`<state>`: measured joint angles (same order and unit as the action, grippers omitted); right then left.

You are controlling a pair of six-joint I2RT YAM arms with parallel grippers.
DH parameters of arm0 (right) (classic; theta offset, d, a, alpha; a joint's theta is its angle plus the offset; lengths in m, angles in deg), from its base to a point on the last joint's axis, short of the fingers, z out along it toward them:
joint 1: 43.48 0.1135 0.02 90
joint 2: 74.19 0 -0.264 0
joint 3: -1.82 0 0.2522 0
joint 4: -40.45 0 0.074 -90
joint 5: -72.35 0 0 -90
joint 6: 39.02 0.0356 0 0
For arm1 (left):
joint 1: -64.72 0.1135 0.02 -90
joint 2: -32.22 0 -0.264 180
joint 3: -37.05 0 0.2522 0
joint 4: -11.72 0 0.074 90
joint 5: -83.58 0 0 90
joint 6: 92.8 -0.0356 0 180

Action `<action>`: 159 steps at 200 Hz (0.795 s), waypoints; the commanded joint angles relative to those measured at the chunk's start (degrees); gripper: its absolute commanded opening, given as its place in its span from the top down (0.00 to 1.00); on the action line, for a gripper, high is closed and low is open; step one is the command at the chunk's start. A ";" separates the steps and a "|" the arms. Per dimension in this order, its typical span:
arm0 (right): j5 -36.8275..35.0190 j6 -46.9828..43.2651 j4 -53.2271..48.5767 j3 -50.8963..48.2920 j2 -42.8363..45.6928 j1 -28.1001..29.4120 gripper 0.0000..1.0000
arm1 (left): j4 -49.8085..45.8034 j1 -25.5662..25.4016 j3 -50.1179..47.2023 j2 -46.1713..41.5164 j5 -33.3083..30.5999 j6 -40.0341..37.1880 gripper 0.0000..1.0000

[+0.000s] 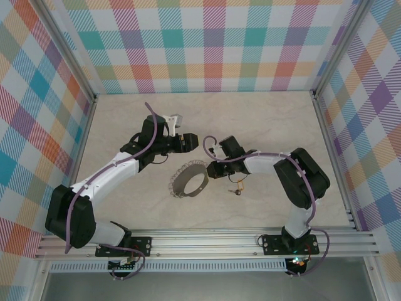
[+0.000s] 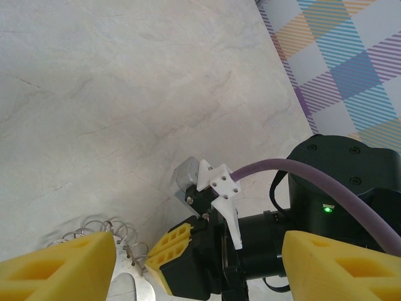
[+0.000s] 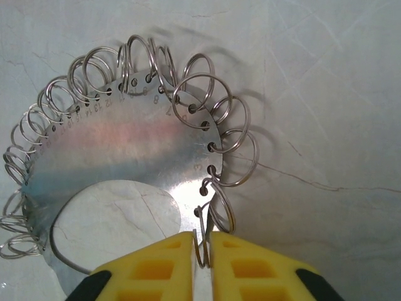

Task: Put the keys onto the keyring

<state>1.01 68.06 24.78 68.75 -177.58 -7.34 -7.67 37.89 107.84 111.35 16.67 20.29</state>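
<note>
Right pincer point(image 3: 202, 251): pads drawn almost together, nipping one thin wire loop point(image 3: 219, 210) between the tips.
Held loop: hooked through a hole at the nearest rim of the keyring point(image 3: 119, 150), standing up out of the grip.
Keyring: straight ahead of the right fingertips; a flat silvery plate with a round cut-out, fringed all along its outer edge with small wire loops. Resting on the pale surface point(image 3: 326, 94), though whether the gripped side is lifted cannot be told.
Key point(image 1: 237, 188): back behind the right pincer, toward its own base, just beside the wrist. Small and grey, with an orange-yellow tag, loose on the surface, apart from the keyring and gripped by nothing.
Left pincer point(image 1: 188, 142): held high above the surface, just beyond the keyring; fingers spread wide with nothing between them.
Step in hand: probably pinning the keyring by one loop so it cannot slide. Key not yet threaded.
Next move: likely falls to the left pincer, reaching past the keyring to the key. Calls for a fine, low pinch on a very small flat thing, then lining its hole up with a loop's split end while the right grip holds firm.
</note>
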 commanded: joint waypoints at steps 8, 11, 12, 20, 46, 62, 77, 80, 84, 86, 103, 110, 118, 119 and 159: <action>0.67 -0.94 -1.53 1.10 -0.15 0.34 1.00 | 1.47 0.46 1.12 0.30 1.17 0.01 0.29; 0.60 -0.96 -1.74 1.14 -0.02 0.34 1.00 | 1.51 0.46 1.13 0.24 1.16 0.02 0.29; 0.60 -0.98 -1.85 1.19 0.01 0.33 1.00 | 1.50 0.51 1.14 0.24 1.16 0.02 0.29; 0.46 -1.30 -2.40 1.28 0.60 0.33 1.00 | 1.41 0.46 1.16 0.15 1.19 -0.09 0.29; 0.18 -3.00 -4.85 1.96 5.55 0.33 1.00 | 0.50 0.47 1.67 -0.38 0.57 -0.37 0.29; -0.64 -4.56 -6.36 2.69 10.46 0.29 1.00 | -0.63 0.55 2.33 -1.05 0.05 -0.82 0.29; -0.92 -5.79 -7.12 3.64 14.96 0.15 1.00 | -0.92 0.86 2.56 -2.19 0.17 -0.94 0.30; -0.97 -5.85 -7.06 3.81 15.81 0.08 1.00 | -0.89 0.92 2.63 -2.34 0.26 -0.94 0.30; -0.99 -6.09 -7.09 4.02 16.76 0.07 1.00 | -0.99 1.02 2.71 -2.75 0.47 -0.94 0.30; -0.92 -6.12 -6.93 4.11 17.36 0.03 1.00 | -0.99 1.06 2.77 -2.89 0.53 -0.99 0.30; -0.90 -6.19 -5.69 4.63 21.42 -0.24 1.00 | -1.26 1.62 3.21 -4.54 1.75 -1.31 0.32; -0.67 -6.27 -5.02 4.82 22.77 -0.36 1.00 | -1.23 1.85 3.48 -5.29 2.48 -1.45 0.32; -0.79 -6.12 -4.05 4.93 24.25 -0.50 1.00 | -1.31 2.17 3.69 -6.11 3.55 -1.72 0.34; -0.80 -6.11 -3.88 4.97 24.40 -0.52 1.00 | -1.36 2.19 3.74 -6.19 3.72 -1.77 0.34; 2.05 -3.72 2.36 6.04 28.44 -2.59 1.00 | -1.87 3.19 6.12 -8.74 9.43 -3.84 0.44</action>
<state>0.16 63.60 21.80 73.06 -150.67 -8.72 -9.44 40.14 111.08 104.75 20.82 18.58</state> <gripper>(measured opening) 0.067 0.591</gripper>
